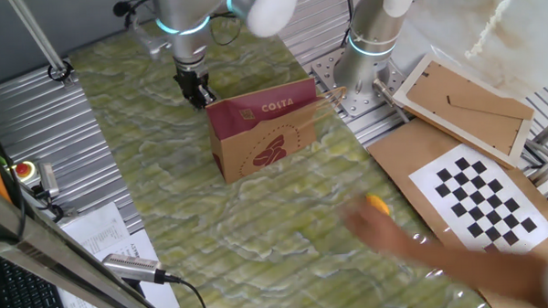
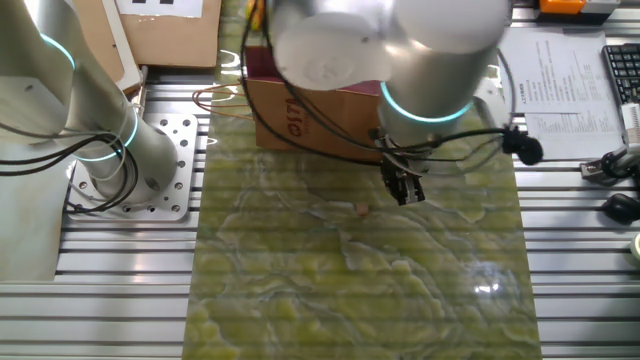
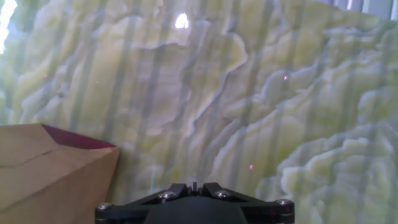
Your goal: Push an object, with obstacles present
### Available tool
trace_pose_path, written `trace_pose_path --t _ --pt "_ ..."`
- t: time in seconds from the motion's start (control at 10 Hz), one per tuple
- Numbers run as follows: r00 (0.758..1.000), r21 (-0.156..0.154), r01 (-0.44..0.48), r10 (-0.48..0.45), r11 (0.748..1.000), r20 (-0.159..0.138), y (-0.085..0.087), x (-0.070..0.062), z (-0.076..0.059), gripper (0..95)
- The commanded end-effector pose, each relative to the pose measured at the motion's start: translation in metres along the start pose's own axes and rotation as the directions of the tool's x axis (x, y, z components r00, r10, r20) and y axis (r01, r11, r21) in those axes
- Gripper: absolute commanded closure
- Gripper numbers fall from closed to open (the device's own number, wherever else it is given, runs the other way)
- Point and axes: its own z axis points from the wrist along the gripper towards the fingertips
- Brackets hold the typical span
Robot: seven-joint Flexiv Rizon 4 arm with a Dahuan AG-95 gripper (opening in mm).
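Gripper (image 2: 403, 190), black and two-fingered, hangs low over the green marbled tabletop (image 2: 300, 290) with its fingers seemingly together and nothing held. To the far side stands the brown kraft paper bag with maroon band (image 2: 300, 110). The tiny pale tan cube (image 2: 362, 209) lies just left of the fingertips; the push likely needs a low, slow sweep steering clear of the bag.
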Motion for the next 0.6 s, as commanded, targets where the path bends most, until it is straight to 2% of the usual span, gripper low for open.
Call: trace_pose_path --t 0.1,0.2,0.3,0.4,0.5,0.6 --pt "0.999 -0.010 -0.001 0.000 1.000 -0.034 0.0010 0.0007 -0.0006 95.0" --pt "0.999 -0.012 -0.008 0.007 1.000 -0.033 0.0010 0.0007 -0.0006 95.0" --pt "1.000 -0.012 -0.012 0.012 1.000 -0.015 0.0010 0.0007 -0.0006 95.0" --pt "0.999 -0.028 -0.033 0.032 0.999 -0.018 0.0010 0.0007 -0.0006 95.0" --pt "0.995 -0.047 -0.101 0.101 0.994 -0.014 0.0010 0.0007 -0.0006 95.0" --pt "0.987 -0.047 -0.162 0.161 0.986 -0.021 0.0010 0.0007 -0.0006 95.0"
